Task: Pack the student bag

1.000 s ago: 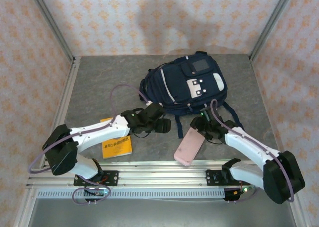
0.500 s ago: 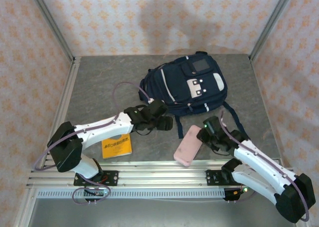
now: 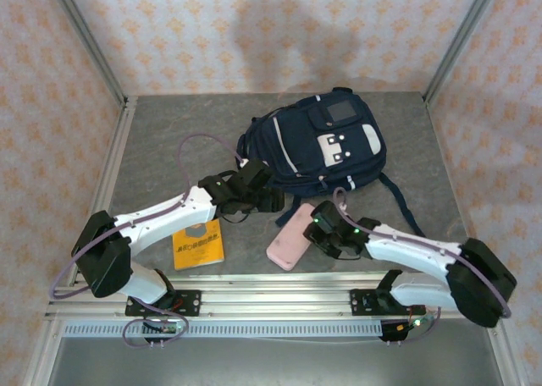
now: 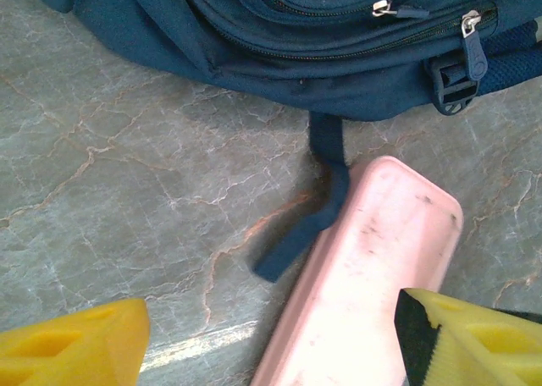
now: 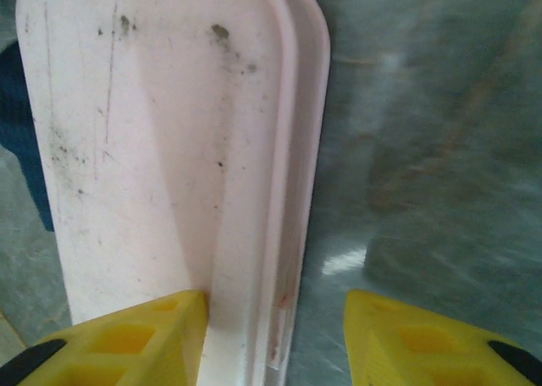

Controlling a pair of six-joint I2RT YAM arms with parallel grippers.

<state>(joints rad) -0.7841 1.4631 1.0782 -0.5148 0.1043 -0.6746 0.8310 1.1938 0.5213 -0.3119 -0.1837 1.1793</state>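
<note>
L tool open, R tool part shut astride pink case edge: closing off-centre may skid it over bag strap w/o gripping.

Pink case, right fingers shifted left.

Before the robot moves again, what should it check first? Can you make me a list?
1. Student bag open for packing: not ok; the zips in the left wrist view look closed.
2. Right gripper holding the pink case: not ok; one finger lies on it, and a gap shows beside the other.
3. Left gripper free: ok; it is open and holds nothing.
4. Strap out of the way: not ok; it lies against the pink case.
5. Yellow book packed: not ok; it lies on the table.
</note>
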